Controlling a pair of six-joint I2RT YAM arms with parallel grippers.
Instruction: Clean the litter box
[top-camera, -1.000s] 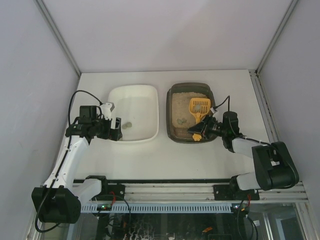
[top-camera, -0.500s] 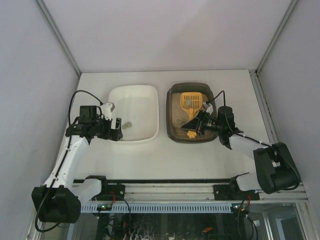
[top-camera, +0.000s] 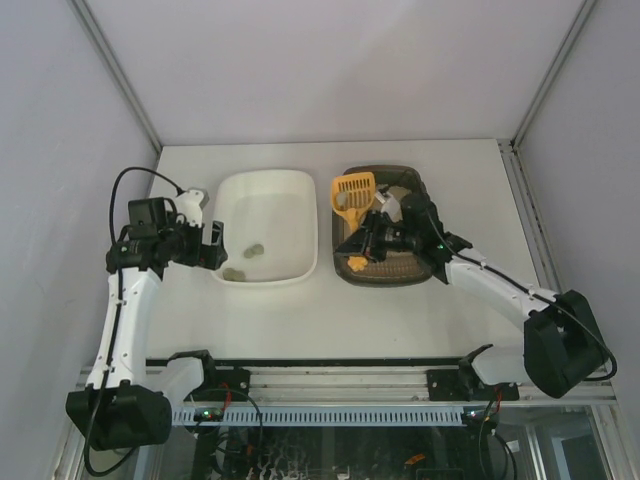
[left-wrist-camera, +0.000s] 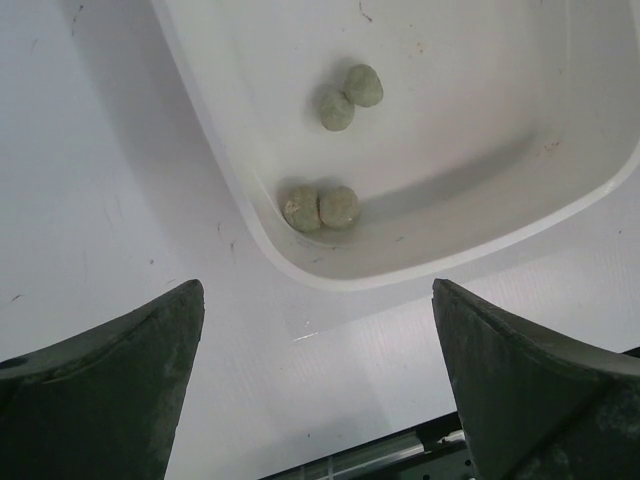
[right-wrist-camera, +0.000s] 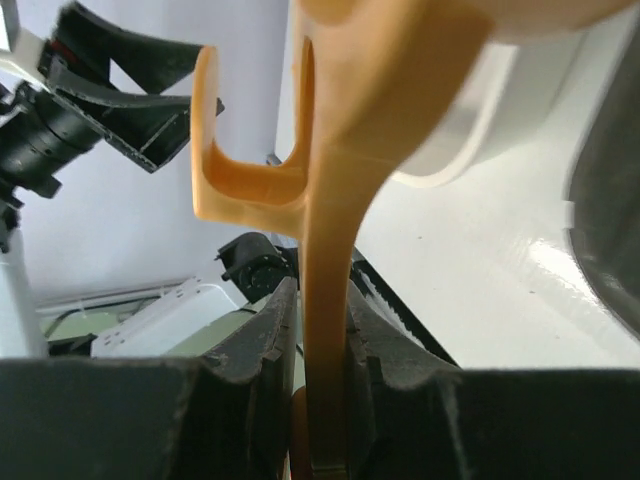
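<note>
Yellow scoop (top-camera: 352, 190), seemingly grey-brown litter box (top-camera: 386, 279)

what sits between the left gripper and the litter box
The white tub, holding a few greenish clumps, fills the stretch from the left gripper to the litter box. The top view shows it, with a narrow strip of table beside the box.

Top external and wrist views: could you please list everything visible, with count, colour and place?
Rectangular plastic litter box: one, dark grey-brown, on the right.
Sandy litter: beige, inside the litter box.
Rectangular plastic tub: one, white, left of the litter box.
Round clumps: four, grey-green, in two pairs in the tub's near-left part.
Slotted plastic scoop: one, yellow, head raised over the litter box's left rim.
Table: one, white, under everything.
Left gripper: one, black, open, by the tub's near-left corner.
Right gripper: one, black, shut on the scoop's handle, above the litter box.
</note>
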